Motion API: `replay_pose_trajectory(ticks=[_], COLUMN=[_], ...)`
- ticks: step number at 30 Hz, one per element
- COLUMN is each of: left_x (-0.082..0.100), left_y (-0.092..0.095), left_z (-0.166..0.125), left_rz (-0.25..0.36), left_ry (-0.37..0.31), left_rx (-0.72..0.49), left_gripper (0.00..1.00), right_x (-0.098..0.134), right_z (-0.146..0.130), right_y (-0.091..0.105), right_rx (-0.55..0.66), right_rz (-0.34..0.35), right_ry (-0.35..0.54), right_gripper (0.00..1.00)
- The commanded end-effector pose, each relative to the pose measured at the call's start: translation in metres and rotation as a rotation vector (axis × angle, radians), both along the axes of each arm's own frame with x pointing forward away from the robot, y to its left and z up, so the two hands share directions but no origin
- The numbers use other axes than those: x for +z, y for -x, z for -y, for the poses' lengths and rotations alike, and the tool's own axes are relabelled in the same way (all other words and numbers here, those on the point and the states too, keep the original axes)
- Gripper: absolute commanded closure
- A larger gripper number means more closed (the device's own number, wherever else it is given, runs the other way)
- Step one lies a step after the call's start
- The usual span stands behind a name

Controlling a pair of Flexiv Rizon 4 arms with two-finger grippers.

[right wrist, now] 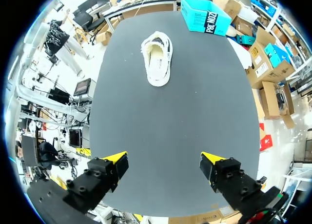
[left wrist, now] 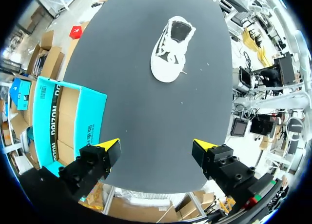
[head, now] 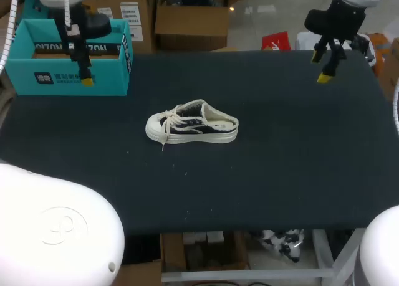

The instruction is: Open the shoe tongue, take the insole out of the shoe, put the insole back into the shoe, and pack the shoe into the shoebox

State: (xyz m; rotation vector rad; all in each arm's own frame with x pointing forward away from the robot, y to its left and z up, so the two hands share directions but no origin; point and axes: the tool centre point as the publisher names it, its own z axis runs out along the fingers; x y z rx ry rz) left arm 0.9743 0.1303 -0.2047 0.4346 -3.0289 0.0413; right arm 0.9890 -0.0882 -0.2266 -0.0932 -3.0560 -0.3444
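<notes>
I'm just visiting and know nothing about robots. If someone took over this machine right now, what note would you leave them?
Left tool: open, empty, up over the teal shoebox at the far left corner of the table.
Right tool: open, empty, above the table's far right.
Shoe: upright mid-table, toe toward the left arm's side, clear of both tools. Its insole looks to be inside.
Shoebox: open, no shoe in it.
Done: nothing that shows.
Left: every step, insole out and back, then shoe into the shoebox.
</notes>
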Motion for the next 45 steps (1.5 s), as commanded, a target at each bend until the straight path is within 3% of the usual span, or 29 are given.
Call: replay_pose_trajectory(ticks=[1, 3, 5, 7, 10, 29, 35, 45], left_x=[0.0, -0.001, -0.001, 0.0, 0.0, 0.0, -0.006, -0.013], left_y=[0.004, 0.008, 0.012, 0.016, 0.019, 0.019, 0.028, 0.041], left_z=[0.01, 0.015, 0.021, 0.026, 0.033, 0.033, 0.069, 0.102], left_rz=[-0.016, -0.034, -0.047, -0.066, -0.081, -0.081, -0.074, -0.104], left_ry=[0.018, 0.036, 0.003, 0.025, 0.002, 0.002, -0.081, -0.063], left_rx=[0.072, 0.117, 0.192, 0.214, 0.247, 0.247, 0.488, 0.717], left_gripper=[0.0, 0.0, 0.0, 0.0, 0.0, 0.0, 0.0, 0.0], right_x=[-0.019, -0.022, -0.026, -0.031, -0.037, -0.037, -0.058, -0.091], right_z=[-0.015, -0.027, -0.038, -0.051, -0.069, -0.069, -0.092, -0.123], right_y=[0.009, 0.011, 0.013, 0.015, 0.018, 0.018, 0.02, 0.038], right_rx=[-0.01, -0.024, -0.04, -0.053, -0.051, -0.051, -0.076, -0.167], right_rz=[0.015, 0.016, 0.009, -0.012, -0.067, -0.067, -0.076, -0.039], right_ry=[-0.074, -0.112, -0.149, -0.157, -0.172, -0.172, -0.199, -0.342], right_gripper=[0.0, 0.0, 0.0, 0.0, 0.0, 0.0, 0.0, 0.0])
